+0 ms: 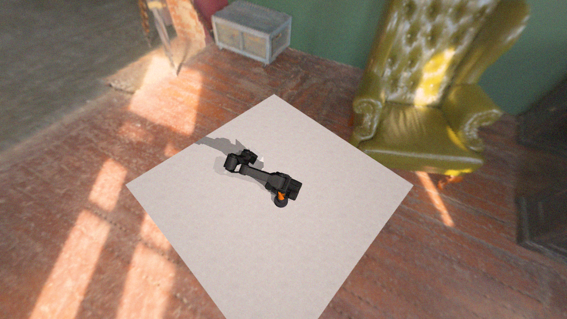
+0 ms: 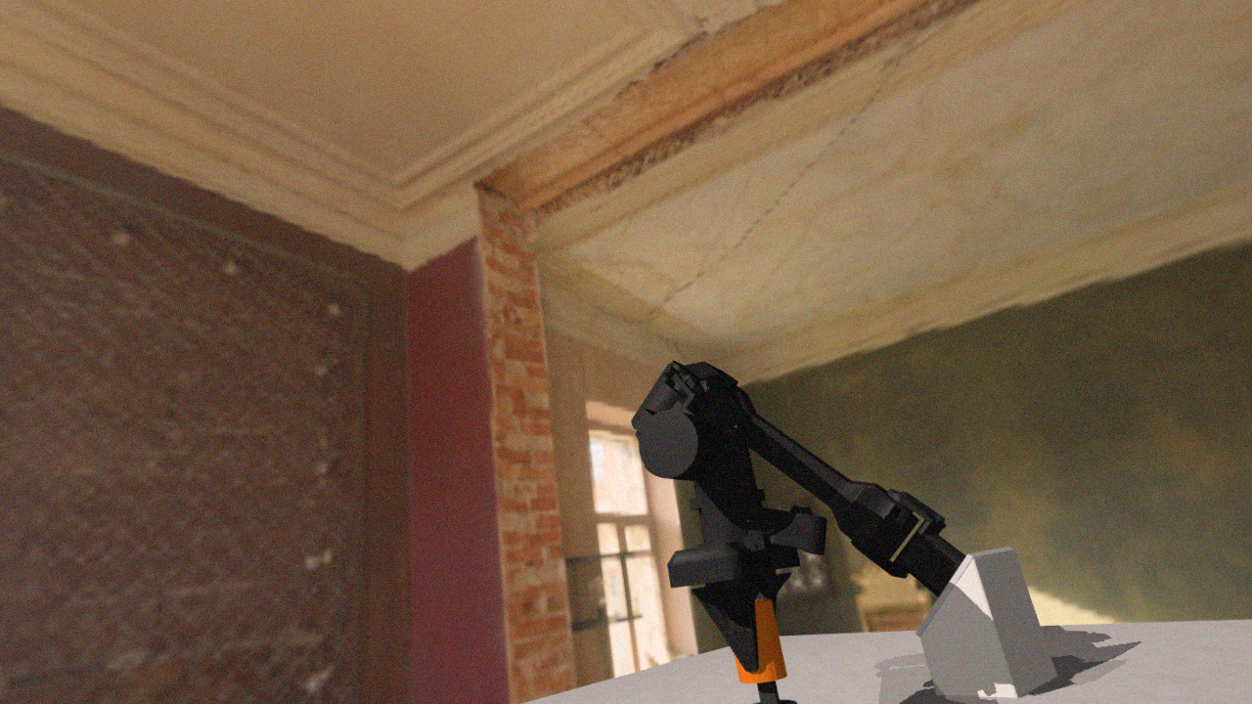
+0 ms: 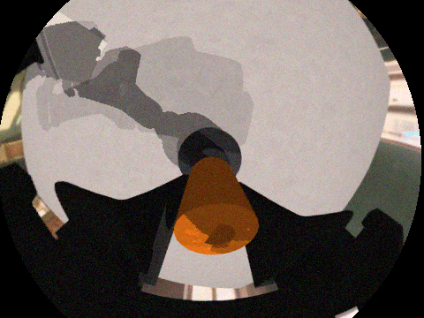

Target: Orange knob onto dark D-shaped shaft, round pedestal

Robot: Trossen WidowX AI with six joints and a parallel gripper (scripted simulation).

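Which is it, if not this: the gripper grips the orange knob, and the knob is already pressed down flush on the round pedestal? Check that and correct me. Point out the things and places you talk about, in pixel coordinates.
The knob (image 1: 281,196) (image 2: 769,643) (image 3: 216,190) is not flush on the pedestal (image 1: 281,203) (image 3: 185,152): the exterior view shows dark shaft (image 2: 768,689) exposed below it. The gripper (image 2: 758,652) (image 3: 211,183) does grip it.
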